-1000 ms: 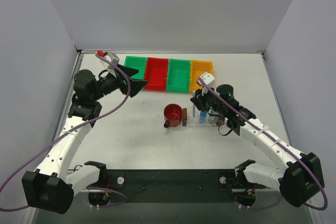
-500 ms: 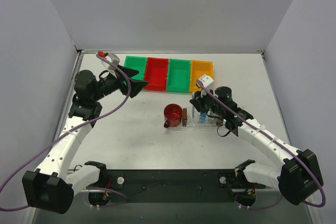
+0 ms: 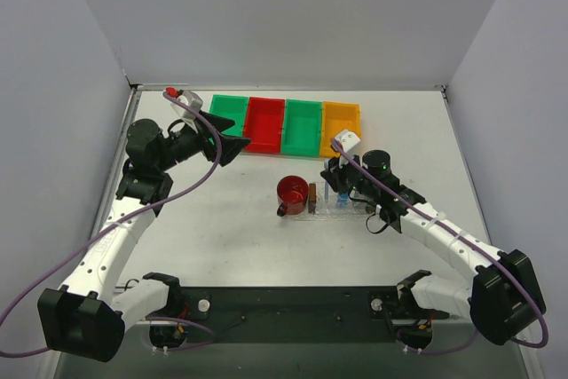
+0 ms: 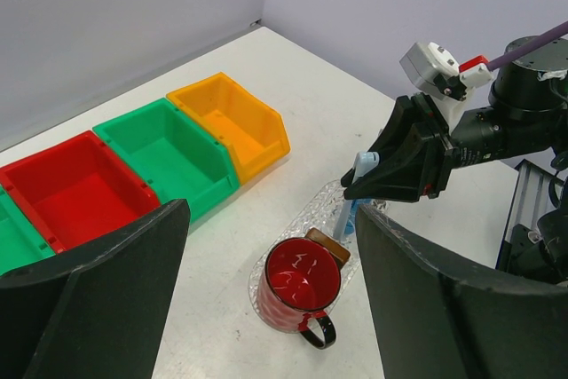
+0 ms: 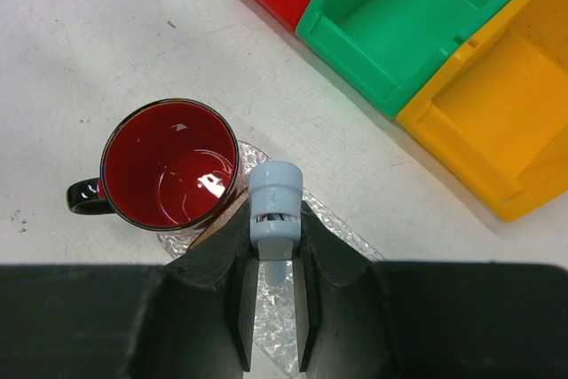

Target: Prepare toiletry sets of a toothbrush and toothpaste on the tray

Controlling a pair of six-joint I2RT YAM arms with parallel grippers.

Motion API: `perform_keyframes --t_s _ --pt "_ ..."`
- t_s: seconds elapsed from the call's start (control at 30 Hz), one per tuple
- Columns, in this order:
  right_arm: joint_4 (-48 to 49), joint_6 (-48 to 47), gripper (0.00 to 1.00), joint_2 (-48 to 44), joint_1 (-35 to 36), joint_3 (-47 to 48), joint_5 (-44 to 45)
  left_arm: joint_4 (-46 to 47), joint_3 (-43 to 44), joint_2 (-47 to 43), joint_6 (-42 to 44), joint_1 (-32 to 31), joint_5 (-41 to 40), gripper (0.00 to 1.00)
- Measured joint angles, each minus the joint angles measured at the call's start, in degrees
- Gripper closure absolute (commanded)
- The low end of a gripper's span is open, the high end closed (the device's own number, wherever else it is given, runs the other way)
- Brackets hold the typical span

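Observation:
My right gripper (image 5: 272,230) is shut on the toothbrush (image 5: 270,206), a slim pale blue stick with a capped head, held upright. In the left wrist view the toothbrush (image 4: 353,193) hangs from the right gripper (image 4: 355,191) with its lower end at the tray. The clear tray (image 3: 353,209) has a brown wooden block (image 4: 329,244) at the end beside the red cup (image 3: 292,193). A bright blue toothpaste tube (image 3: 341,199) stands in the tray. My left gripper (image 3: 229,142) is open and empty, held above the table's left side. The white tube is hidden.
The tray and the cup (image 5: 169,164) rest on a clear bubbly oval mat (image 5: 273,321). A row of coloured bins stands at the back: green (image 3: 230,113), red (image 3: 265,123), green (image 3: 303,126), orange (image 3: 340,122).
My right arm has moved slightly down over the tray with the toothbrush in its grip. The left arm has not moved.

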Motion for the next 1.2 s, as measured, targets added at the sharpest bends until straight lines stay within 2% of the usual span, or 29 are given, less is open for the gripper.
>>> perform_keyframes --t_s 1.2 --pt "5.2 3.2 1.0 1.8 -2.6 -2.2 -0.3 0.2 -0.7 0.0 0.0 0.0 0.2 0.14"
